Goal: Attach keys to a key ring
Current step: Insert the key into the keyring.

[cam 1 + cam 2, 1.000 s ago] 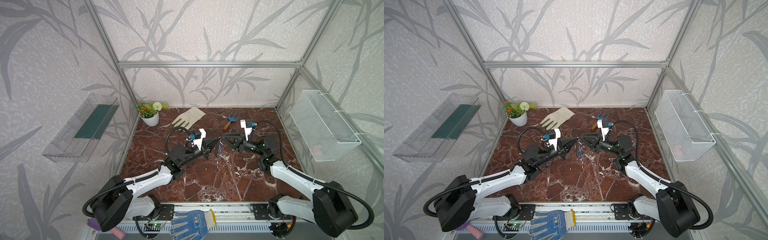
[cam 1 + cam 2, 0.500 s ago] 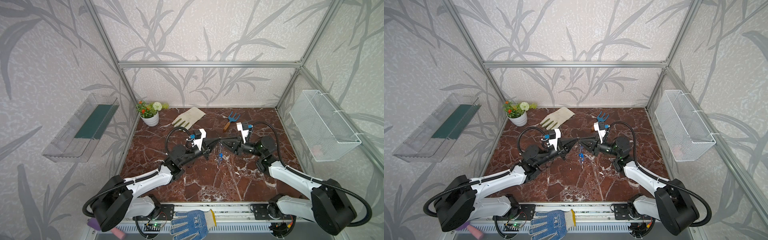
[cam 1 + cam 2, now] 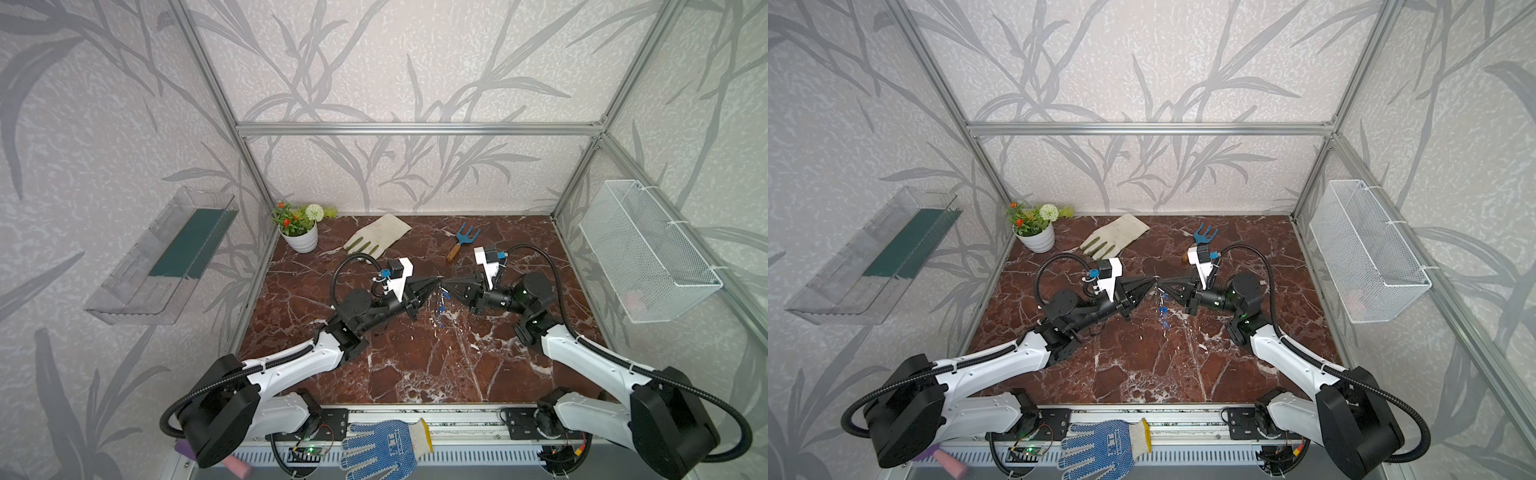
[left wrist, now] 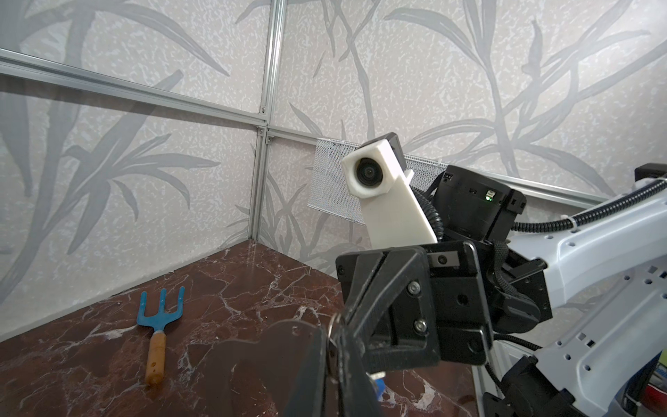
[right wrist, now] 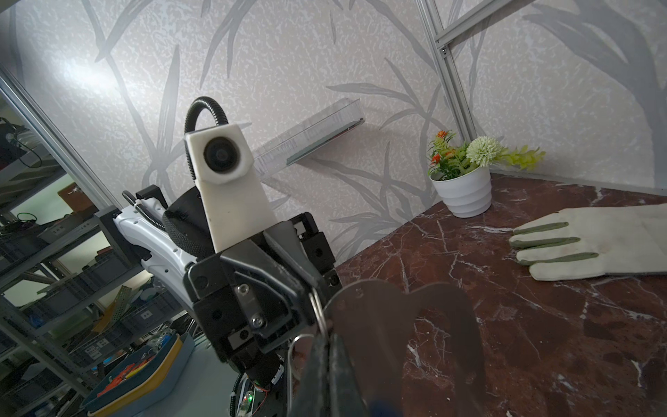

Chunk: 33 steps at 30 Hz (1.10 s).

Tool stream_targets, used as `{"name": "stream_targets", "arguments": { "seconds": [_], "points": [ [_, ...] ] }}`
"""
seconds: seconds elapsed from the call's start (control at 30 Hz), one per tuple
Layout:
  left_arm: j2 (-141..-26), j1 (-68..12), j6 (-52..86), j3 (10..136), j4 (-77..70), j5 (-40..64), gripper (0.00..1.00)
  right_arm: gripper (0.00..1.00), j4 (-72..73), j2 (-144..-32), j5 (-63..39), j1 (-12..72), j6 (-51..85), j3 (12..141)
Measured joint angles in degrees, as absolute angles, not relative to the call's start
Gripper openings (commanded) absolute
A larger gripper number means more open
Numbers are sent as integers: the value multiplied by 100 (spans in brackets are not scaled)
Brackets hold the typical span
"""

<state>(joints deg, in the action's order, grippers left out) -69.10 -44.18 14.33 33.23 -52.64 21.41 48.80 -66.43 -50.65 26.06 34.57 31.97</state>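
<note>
Both grippers meet tip to tip above the middle of the marble table [image 3: 415, 365]. The key ring is a thin dark plate with a curved cutout, seen in the left wrist view [image 4: 267, 346] and the right wrist view [image 5: 397, 325]. It hangs at that meeting point. My right gripper [image 5: 326, 341] is shut on a silver wire ring [image 5: 317, 310]. My left gripper [image 4: 332, 339] pinches the same ring, its jaws only a sliver apart. Several small blue keys [image 3: 444, 297] dangle in a string below the tips, also in a top view [image 3: 1165, 307].
A blue hand fork [image 3: 463, 241], a pale work glove [image 3: 376, 241] and a white flower pot [image 3: 302, 237] lie along the back. A wire basket [image 3: 648, 253] hangs on the right wall, a clear shelf [image 3: 166, 257] on the left. A blue dotted glove [image 3: 382, 451] lies on the front rail.
My right gripper has come up against the left gripper's tips and its jaws have closed there. The string of blue keys has swung slightly beneath them.
</note>
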Motion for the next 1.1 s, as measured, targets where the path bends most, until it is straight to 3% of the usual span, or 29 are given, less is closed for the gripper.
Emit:
{"name": "stream_targets", "arguments": {
  "seconds": [0.43,0.83,1.1],
  "points": [
    [-5341,-4370,556,4235,-1525,1870,23,0,2233,-6320,-5076,2681,1505,3590],
    [-5743,-4300,-528,5111,1354,2119,23,0,624,-6326,-4254,3463,1,3999],
    [-6156,-4296,-1050,5502,2126,2311,23,0,261,-6342,-3942,3612,-355,4045]
  ]
}}
